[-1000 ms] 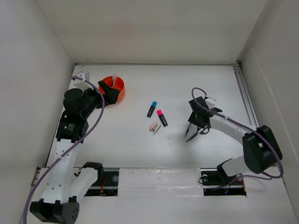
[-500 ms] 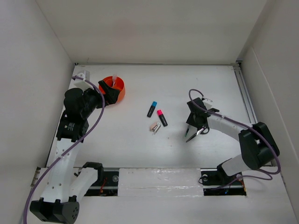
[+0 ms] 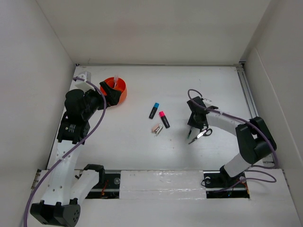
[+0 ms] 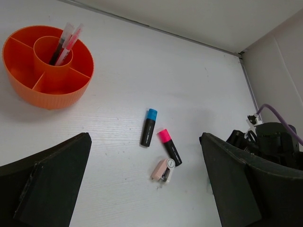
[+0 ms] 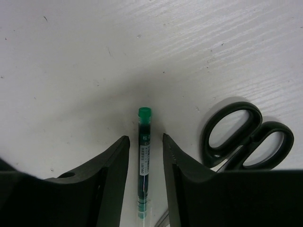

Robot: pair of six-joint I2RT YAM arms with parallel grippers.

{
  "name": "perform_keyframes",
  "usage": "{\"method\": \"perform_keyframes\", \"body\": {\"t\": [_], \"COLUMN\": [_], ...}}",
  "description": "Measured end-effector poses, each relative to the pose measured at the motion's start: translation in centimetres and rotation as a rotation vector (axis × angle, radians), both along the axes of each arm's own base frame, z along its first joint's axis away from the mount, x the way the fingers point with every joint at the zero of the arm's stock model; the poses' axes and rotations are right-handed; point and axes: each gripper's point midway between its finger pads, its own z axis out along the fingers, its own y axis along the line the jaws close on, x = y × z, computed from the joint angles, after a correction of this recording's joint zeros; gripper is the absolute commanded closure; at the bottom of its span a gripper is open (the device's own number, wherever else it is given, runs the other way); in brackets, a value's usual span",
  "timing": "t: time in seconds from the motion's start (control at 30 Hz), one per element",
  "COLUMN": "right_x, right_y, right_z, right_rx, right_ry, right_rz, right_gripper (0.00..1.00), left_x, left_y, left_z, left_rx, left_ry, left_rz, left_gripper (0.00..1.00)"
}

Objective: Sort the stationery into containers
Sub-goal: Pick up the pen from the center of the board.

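Beside the scissors (image 5: 205, 142), the right claw (image 5: 144, 138) straddles a pen (image 5: 143, 163).

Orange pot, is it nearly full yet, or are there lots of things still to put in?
Barely. A few pens stand in the centre well of the orange organiser. Now the right gripper has its open fingers either side of a green-tipped pen on the table, not gripping yet. Still out: the scissors, the blue-capped highlighter, the pink-capped highlighter and a small pink item.
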Motion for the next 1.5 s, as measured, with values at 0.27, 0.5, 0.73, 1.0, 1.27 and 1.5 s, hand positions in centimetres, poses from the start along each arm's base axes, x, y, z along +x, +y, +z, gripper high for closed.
{"method": "perform_keyframes", "body": {"t": [0.27,0.5,0.73,1.0,1.27,1.5], "right_x": [0.4,0.6,0.8,3.5,0.1,-3.9], "right_y": [0.2,0.2,0.5,5.3,16.8,24.9], "right_z": [-0.2,-0.2,1.0,17.0,30.0,32.2], "right_rx": [-0.016,-0.023,-0.008,0.26,0.563,0.726], "right_ry": [0.051,0.076,0.049,-0.433,-0.794,-0.838], "right_rz": [0.035,0.06,0.09,0.229,0.634,0.879], "right_gripper": [0.87,1.0,1.0,1.0,1.0,1.0], "left_x": [0.1,0.1,-0.5,-3.6,-6.5,-8.2], "left_y": [0.7,1.2,-0.4,-6.5,-9.2,-9.9], "left_z": [0.2,0.4,0.7,0.3,0.9,1.7], "left_rx": [0.015,0.029,0.016,-0.103,-0.216,-0.258], "left_ry": [-0.004,-0.008,-0.026,-0.069,-0.104,-0.141], "left_rz": [0.015,0.03,-0.07,-0.508,-0.786,-0.904], "left_gripper": [0.0,0.0,0.0,0.0,0.0,0.05]}}
